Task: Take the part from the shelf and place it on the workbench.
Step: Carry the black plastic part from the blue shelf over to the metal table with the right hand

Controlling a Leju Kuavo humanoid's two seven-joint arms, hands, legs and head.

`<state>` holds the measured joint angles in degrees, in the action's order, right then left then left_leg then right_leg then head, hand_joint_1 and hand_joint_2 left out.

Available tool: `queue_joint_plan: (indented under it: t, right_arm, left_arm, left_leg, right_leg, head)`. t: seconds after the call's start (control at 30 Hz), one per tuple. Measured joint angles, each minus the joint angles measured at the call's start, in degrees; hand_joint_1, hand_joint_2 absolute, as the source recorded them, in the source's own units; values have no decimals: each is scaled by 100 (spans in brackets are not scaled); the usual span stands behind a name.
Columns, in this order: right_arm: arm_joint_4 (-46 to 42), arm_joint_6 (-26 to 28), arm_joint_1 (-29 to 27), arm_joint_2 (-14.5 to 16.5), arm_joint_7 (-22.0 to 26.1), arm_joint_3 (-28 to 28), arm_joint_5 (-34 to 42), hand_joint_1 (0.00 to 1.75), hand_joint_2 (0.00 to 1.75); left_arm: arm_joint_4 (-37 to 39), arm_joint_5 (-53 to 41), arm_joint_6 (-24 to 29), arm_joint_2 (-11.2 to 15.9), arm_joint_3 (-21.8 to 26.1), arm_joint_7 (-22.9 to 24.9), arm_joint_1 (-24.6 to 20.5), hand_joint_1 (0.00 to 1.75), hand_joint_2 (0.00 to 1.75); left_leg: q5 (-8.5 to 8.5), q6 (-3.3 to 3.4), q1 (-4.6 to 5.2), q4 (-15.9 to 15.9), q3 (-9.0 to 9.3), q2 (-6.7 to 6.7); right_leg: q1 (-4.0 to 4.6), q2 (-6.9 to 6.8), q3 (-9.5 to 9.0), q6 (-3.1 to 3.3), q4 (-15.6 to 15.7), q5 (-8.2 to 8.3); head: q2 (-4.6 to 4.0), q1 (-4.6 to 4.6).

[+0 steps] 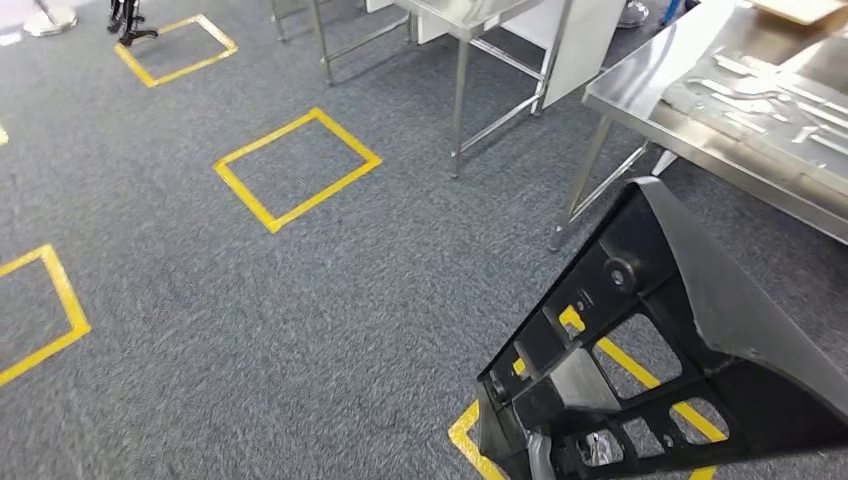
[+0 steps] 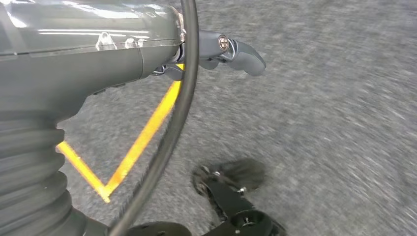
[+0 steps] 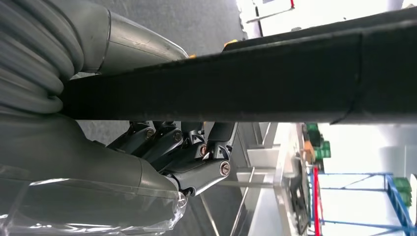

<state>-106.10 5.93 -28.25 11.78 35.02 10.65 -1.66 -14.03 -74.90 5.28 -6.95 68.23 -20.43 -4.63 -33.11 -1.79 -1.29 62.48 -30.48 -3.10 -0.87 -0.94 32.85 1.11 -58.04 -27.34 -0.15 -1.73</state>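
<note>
The part is a large black plastic frame with ribs and cut-outs, carried tilted at the lower right of the head view, above the carpet. In the right wrist view my right hand grips its thick black edge, with the fingers curled under it. The workbench is a steel table at the upper right, beyond the part's tip, with one large flat panel lying on it. My left hand hangs over the grey carpet with the thumb out and nothing in it.
A second steel table frame and a white panel stand at the back, left of the workbench. Yellow tape squares mark the grey carpet. A black stand is at the far left.
</note>
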Motion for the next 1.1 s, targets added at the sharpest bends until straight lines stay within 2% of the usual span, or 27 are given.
queue_joint_plan:
  t: [0.03, 0.07, 0.1, 0.13, 0.17, 0.2, 0.27, 0.3, 0.33, 0.4, 0.43, 0.47, 0.53, 0.6, 0.63, 0.67, 0.7, 0.77, 0.8, 0.83, 0.9, 0.93, 1.0, 1.07, 1.1]
  right_arm:
    - [3, -8, 5, 3, -3, -1, -4, 175, 175]
    - [7, -15, 10, 6, -7, -2, -8, 175, 175]
    - [15, -19, 9, 8, -10, -2, -11, 175, 175]
    - [24, -22, 8, 9, -13, -2, -14, 175, 175]
    - [32, -24, 7, 9, -15, -2, -15, 175, 175]
    - [39, -25, 7, 9, -15, -2, -15, 175, 175]
    - [46, -28, 14, 9, -16, -2, -16, 175, 175]
    - [48, -31, 17, 9, -18, -2, -17, 175, 175]
    - [49, -33, 16, 10, -18, -1, -19, 175, 175]
    - [51, -37, 7, 11, -19, -2, -22, 175, 175]
    - [52, -36, 1, 11, -19, -3, -22, 175, 175]
    - [54, -35, 2, 11, -20, -4, -24, 175, 175]
    - [55, -32, 13, 11, -21, -5, -28, 175, 175]
    - [56, -20, 16, 11, -24, -6, -35, 175, 175]
    - [56, -12, 10, 11, -27, -7, -39, 175, 175]
    - [56, -2, 5, 11, -31, -9, -42, 175, 175]
    - [56, 6, 2, 11, -34, -10, -44, 175, 175]
    - [56, 17, 6, 11, -39, -13, -46, 175, 175]
    - [55, 19, 8, 11, -39, -15, -48, 175, 175]
    - [55, 19, 8, 11, -39, -17, -49, 175, 175]
    - [55, 19, 1, 12, -42, -26, -51, 175, 175]
    - [54, 19, -6, 12, -44, -31, -54, 175, 175]
    - [53, 20, -7, 18, -55, -39, -68, 175, 175]
    - [55, 20, 5, 28, -76, -43, -87, 175, 175]
    - [56, 21, 9, 33, -88, -44, -95, 175, 175]
  left_arm:
    - [2, 3, -1, 3, 1, 8, 12, 0, 175]
    - [2, 5, 0, 6, 2, 16, 30, 0, 175]
    - [2, 6, 1, 9, 2, 20, 49, 0, 175]
    - [2, 5, 1, 12, 3, 21, 62, 0, 175]
    - [2, 4, 1, 13, 3, 21, 67, 0, 175]
    - [2, 4, 1, 13, 3, 21, 68, 0, 175]
    - [2, 4, 1, 16, 3, 21, 67, 0, 175]
    - [2, 4, 1, 17, 3, 22, 69, 0, 175]
    - [2, 4, 1, 19, 3, 23, 67, 0, 175]
    - [3, 0, 1, 15, 3, 24, 52, 0, 175]
    - [3, -2, 0, 10, 3, 21, 42, 0, 175]
    - [3, -5, 0, 6, 3, 18, 36, 0, 175]
    - [4, -9, -2, 2, 3, 12, 51, 0, 175]
    - [4, -16, -8, 2, 3, 7, 83, 0, 175]
    - [4, -20, -13, 1, 3, 5, 90, 0, 175]
    - [4, -25, -17, 0, 3, 3, 87, 0, 175]
    - [5, -28, -20, -3, 3, 1, 78, 0, 175]
    - [6, -40, -22, -16, 3, -1, 64, 0, 175]
    - [7, -46, -23, -23, 3, -1, 61, 0, 175]
    - [8, -51, -23, -28, 2, -1, 58, 0, 175]
    - [9, -57, -23, -32, 1, -1, 39, 0, 175]
    - [9, -60, -24, -34, 1, -2, 27, 0, 175]
    - [10, -68, -30, -38, -1, -11, 14, 0, 175]
    - [14, -73, -34, -42, -2, -17, 31, 0, 175]
    - [15, -75, -34, -42, -2, -16, 46, 0, 175]
  left_leg:
    - [-196, -5, -2, 384, -175, 156]
    - [-363, -8, -1, 787, -373, 228]
    - [-436, -11, 1, 1080, -529, 258]
    - [-395, -9, 2, 1186, -606, 273]
    - [-238, -1, 1, 1057, -578, 288]
    - [-7, 11, -3, 735, -461, 345]
    - [332, 47, -19, -1, -184, 622]
    - [397, 65, -21, -224, -103, 733]
    - [394, 90, -14, -318, -73, 788]
    - [415, 154, 0, -353, -56, 678]
    - [438, 196, -3, -378, -43, 611]
    - [460, 238, -11, -406, -33, 536]
    - [478, 296, -10, -442, -25, 372]
    - [465, 315, 7, -442, -28, 194]
    - [456, 315, 11, -441, -25, 108]
    - [444, 310, 13, -440, -16, 29]
    - [431, 298, 13, -441, 1, -42]
    - [392, 260, 29, -437, 52, -169]
    - [371, 234, 41, -437, 75, -224]
    - [354, 208, 52, -438, 96, -274]
    - [337, 149, 65, -466, 147, -385]
    - [316, 116, 58, -465, 170, -374]
    - [131, 64, 44, -236, 100, -130]
    - [-231, 39, 27, 439, -214, 182]
    - [-379, 29, 24, 823, -407, 241]
  right_leg:
    - [5, 71, 5, 23, 2, 4]
    - [12, 152, 11, 37, -2, 7]
    - [18, 236, 12, 42, -9, 7]
    - [22, 323, 11, 42, -19, 5]
    - [23, 410, 8, 37, -34, 2]
    - [21, 493, 7, 27, -52, -5]
    - [23, 645, 30, -12, -104, -26]
    - [21, 711, 53, -44, -123, -28]
    - [20, 773, 78, -81, -131, -22]
    - [3, 872, 113, -163, -111, 9]
    - [5, 801, 133, -195, -136, -10]
    - [8, 662, 185, -220, -240, -85]
    - [13, 302, 447, -257, -793, -417]
    - [3, 161, 794, -287, -1504, -731]
    - [0, 136, 875, -295, -1676, -758]
    - [-1, 116, 841, -296, -1630, -675]
    - [2, 76, 682, -285, -1351, -502]
    - [41, -140, 222, -226, -539, -165]
    - [70, -231, 61, -189, -242, -79]
    - [96, -285, -10, -157, -93, -59]
    - [112, -192, -2, -103, -43, -64]
    - [94, -130, -14, -77, -15, -50]
    - [50, -8, -51, -12, 46, -15]
    - [38, 114, -68, 26, 59, -5]
    - [43, 185, -68, 34, 55, -6]
  head:
    - [0, -1]
    - [0, -1]
    - [0, 0]
    - [0, 0]
    - [0, 1]
    - [0, 1]
    - [0, 1]
    - [0, 1]
    - [0, 1]
    - [0, 1]
    - [0, 2]
    - [0, 2]
    - [0, 2]
    - [0, 2]
    - [0, 1]
    - [0, 2]
    - [0, 2]
    - [0, 3]
    - [0, 2]
    - [0, 2]
    - [0, 1]
    - [0, 1]
    - [0, 0]
    - [0, -1]
    - [0, -1]
